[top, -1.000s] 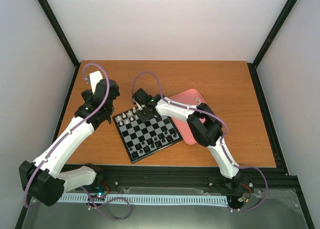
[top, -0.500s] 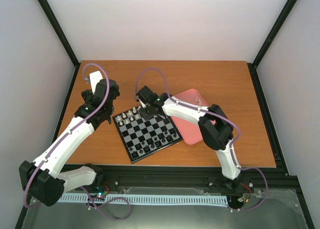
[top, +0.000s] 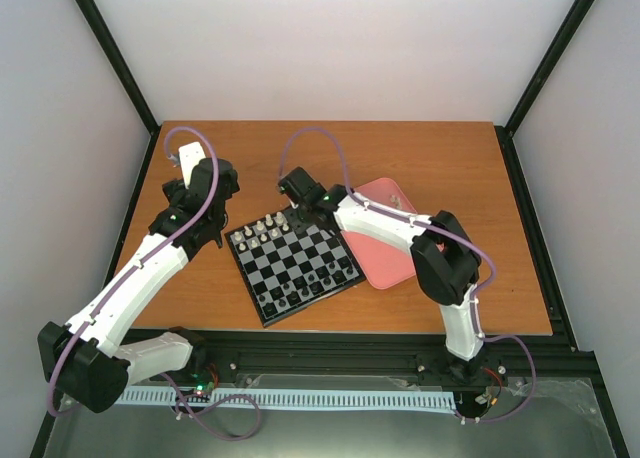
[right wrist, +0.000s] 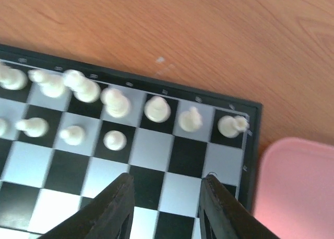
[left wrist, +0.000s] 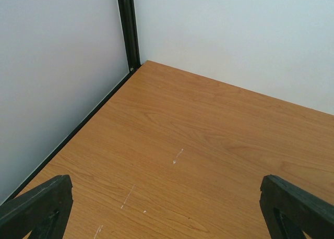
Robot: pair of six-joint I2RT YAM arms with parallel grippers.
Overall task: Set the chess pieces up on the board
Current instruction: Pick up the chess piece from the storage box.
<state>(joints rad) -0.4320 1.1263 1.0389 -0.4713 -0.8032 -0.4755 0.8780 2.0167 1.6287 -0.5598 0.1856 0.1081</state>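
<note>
You've got one board (top: 297, 261) sitting at an angle in the middle of the top view, and one pink tray (top: 388, 240) just beside it on the right. Your right gripper (right wrist: 167, 207) hangs over the board's upper right corner. Its two fingers (right wrist: 122, 207) stand apart at the bottom of the wrist view, with only bare squares showing between them, so it holds nothing. Count the white chess pieces (right wrist: 116, 102) there: seven stand in the row along the board's top edge, and four in the row below, the leftmost cut off by the frame's left side. The dark pieces (top: 312, 283) cluster near the board's lower right edge in the top view, too small to count. Your left gripper (left wrist: 164, 207) sits over the table (left wrist: 209, 129) to the left of the board, jaws spread wide to the two bottom corners of its view, gripping nothing.
</note>
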